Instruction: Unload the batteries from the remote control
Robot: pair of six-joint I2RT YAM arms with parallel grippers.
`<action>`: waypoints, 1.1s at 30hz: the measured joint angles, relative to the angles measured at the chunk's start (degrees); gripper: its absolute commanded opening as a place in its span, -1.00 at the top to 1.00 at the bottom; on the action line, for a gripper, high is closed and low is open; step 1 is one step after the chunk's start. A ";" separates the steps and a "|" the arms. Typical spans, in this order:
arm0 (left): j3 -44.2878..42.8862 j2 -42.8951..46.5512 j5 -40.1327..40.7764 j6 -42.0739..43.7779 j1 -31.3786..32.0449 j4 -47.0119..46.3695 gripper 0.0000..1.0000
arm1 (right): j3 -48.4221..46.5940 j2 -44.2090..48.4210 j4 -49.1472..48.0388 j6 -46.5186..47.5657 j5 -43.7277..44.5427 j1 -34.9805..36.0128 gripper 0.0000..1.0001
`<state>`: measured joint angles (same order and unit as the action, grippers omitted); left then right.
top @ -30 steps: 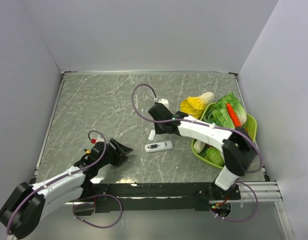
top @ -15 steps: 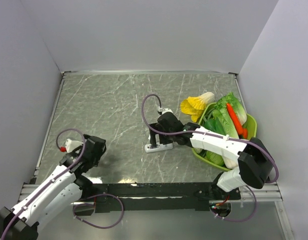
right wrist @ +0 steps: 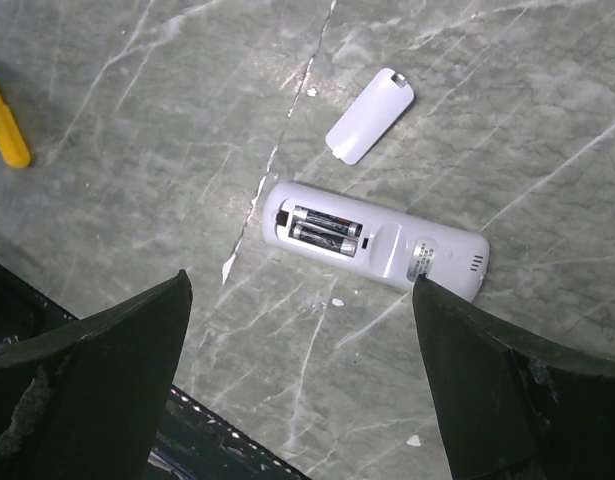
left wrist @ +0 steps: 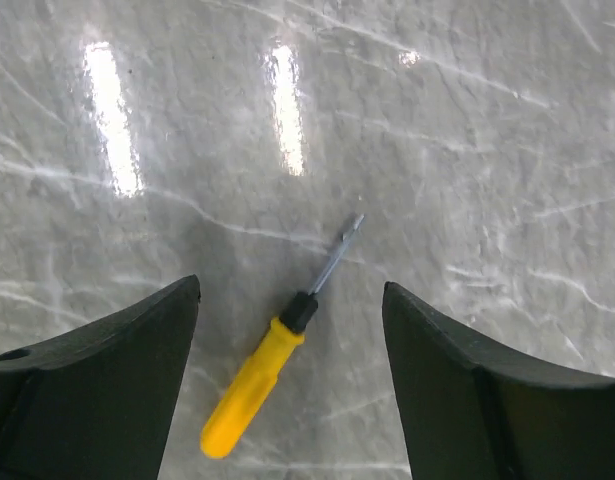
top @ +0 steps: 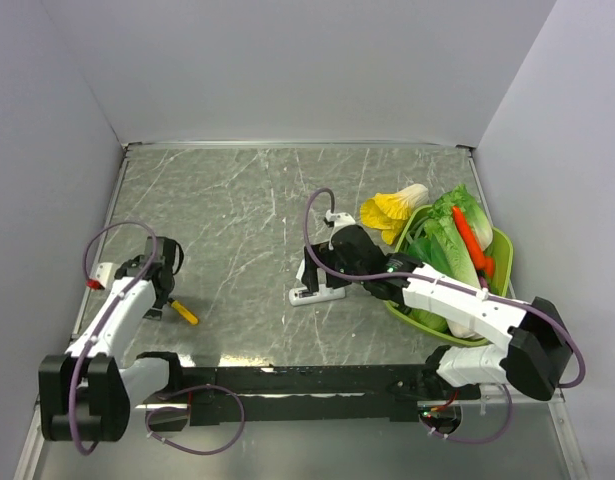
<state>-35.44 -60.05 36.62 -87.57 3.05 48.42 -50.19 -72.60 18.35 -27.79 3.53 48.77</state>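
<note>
We see a grey-green marbled table (top: 217, 200) closed in by plain pale walls (top: 287, 70) on three sides. Bright streaks of glare lie on it in the left wrist view. The remote control (right wrist: 372, 242) lies back-up near the table's middle with its compartment uncovered, and the two batteries (right wrist: 325, 229) sit side by side inside. Its white cover (right wrist: 370, 115) lies near it, not touching.

Our right gripper (right wrist: 302, 285) hangs above the remote, fingers spread wide and holding nothing. Our left gripper (left wrist: 290, 320) hangs equally released above a yellow screwdriver (left wrist: 272, 350) lying flat near the table's left edge. A green basket (top: 502, 250) of vegetables stands at the right.

From above, the right wrist hides part of the remote, and the batteries are too small to make out. The right wrist view cuts the screwdriver off at its left edge, and the right arm covers part of the basket.
</note>
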 measured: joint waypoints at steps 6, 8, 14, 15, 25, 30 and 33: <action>-1.18 -6.08 -5.68 7.26 -4.39 -5.99 -0.35 | 0.46 1.77 -1.14 0.83 -0.28 0.00 -0.98; -1.99 -8.33 -7.02 8.44 -4.57 -6.49 -0.33 | 0.79 1.77 -1.66 0.96 -0.42 0.00 -0.99; -2.47 -12.41 -9.81 10.23 -4.59 -8.90 -0.25 | 0.92 1.75 -1.70 1.55 -0.59 0.00 -0.98; -2.47 -13.03 -10.21 10.45 -4.59 -9.25 -0.16 | 0.92 1.75 -1.73 1.55 -0.59 0.00 -0.99; -1.99 -16.59 -12.66 10.56 -4.66 -10.12 0.62 | 2.95 3.17 -3.37 3.30 -4.57 0.79 -1.00; 0.76 -13.25 -13.99 10.23 -4.85 -12.87 0.98 | 6.01 6.27 -5.57 3.26 -4.63 1.51 -1.00; 2.82 -10.32 -17.49 10.14 -4.72 -15.47 0.98 | 8.15 7.48 -9.53 3.30 -6.27 1.88 -0.98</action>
<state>-32.62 -70.37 19.14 -77.43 -1.67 32.95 -42.04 -65.12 8.82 -24.49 -2.74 50.65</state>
